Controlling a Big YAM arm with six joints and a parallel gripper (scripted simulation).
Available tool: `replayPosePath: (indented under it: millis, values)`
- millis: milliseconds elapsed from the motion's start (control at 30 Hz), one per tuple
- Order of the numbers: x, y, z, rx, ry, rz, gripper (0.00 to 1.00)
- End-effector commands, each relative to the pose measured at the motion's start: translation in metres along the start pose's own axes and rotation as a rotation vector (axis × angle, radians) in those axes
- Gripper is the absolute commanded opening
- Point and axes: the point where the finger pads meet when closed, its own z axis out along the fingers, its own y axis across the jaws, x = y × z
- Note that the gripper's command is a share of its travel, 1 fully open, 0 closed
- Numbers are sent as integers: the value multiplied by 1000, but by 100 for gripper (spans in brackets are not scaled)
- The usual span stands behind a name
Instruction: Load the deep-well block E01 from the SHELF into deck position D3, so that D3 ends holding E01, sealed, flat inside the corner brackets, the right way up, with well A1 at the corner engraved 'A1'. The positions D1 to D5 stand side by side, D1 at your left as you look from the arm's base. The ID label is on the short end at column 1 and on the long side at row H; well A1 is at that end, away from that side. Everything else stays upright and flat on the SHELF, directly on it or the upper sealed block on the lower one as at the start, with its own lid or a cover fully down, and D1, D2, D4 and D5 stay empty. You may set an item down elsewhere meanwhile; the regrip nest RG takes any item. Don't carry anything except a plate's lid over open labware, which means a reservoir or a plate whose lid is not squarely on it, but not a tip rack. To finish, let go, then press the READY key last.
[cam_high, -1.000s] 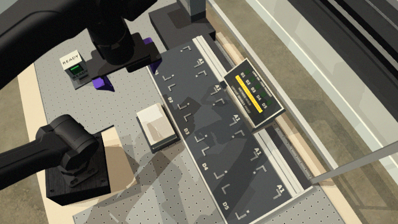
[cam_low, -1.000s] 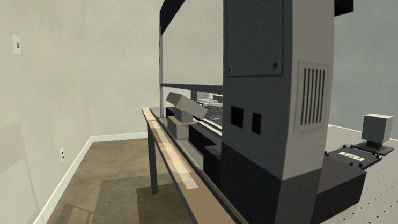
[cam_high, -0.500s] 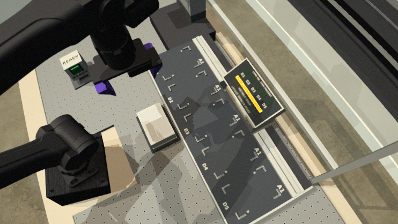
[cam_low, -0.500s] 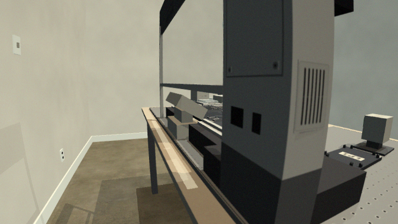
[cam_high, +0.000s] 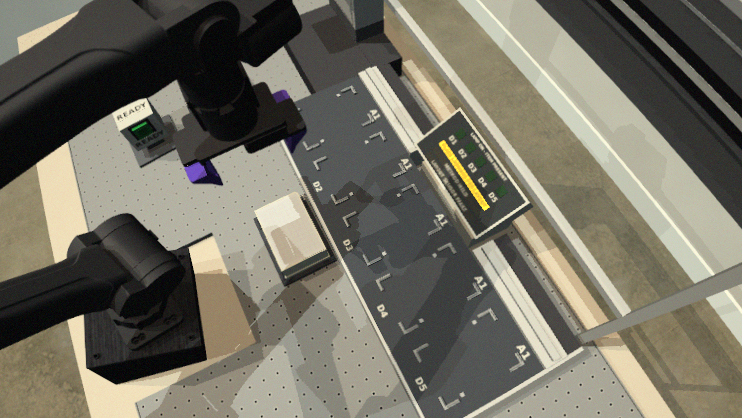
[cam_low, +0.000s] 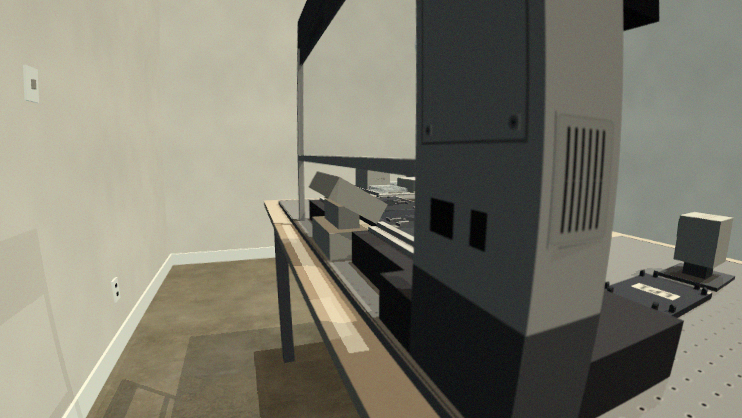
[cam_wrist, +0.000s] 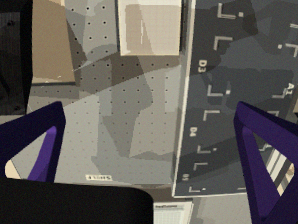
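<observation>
We are counting five deck positions (cam_high: 392, 231), D1 to D5, marked in a row on one dark deck plate, each framed by pale corner brackets with an engraved A1 corner, and all five are standing bare. One sealed block (cam_high: 292, 236) with a pale top is resting flat on the perforated desk (cam_high: 155, 207), just beside the deck edge between the D2 and D3 labels; we cannot read any ID on it, so we cannot tell whether it is E01. One READY key (cam_high: 140, 129) is sitting on its small stand near the far left of the desk, showing a green face. One slanted status panel (cam_high: 472, 173) with a yellow bar is standing along the far side of the deck. One arm is reaching over from its black base (cam_high: 106, 358), its wrist pointing down beside the READY key and above the desk near D1. Its tool (cam_high: 244, 135) is hanging fully open, purple fingers spread wide and gripping nothing.
</observation>
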Motion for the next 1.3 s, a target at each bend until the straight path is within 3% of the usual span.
replayPosePath:
  millis: [0,367,400,433,500,933,967,1033,1267]
  values:
    - [-1,-5,4,7,-5,-7,100]
    - [-1,-5,19,7,-6,-11,100]
    - [-3,-16,5,51,-21,-3,100]
    - [0,-6,19,20,-9,-5,100]
    - [0,-5,25,10,-5,-6,100]
    - [-1,-5,44,7,-5,-10,100]
    - [-3,-18,30,52,-19,-3,100]
    - [0,-5,49,9,-5,-7,100]
    - [0,-5,61,7,-3,-7,100]
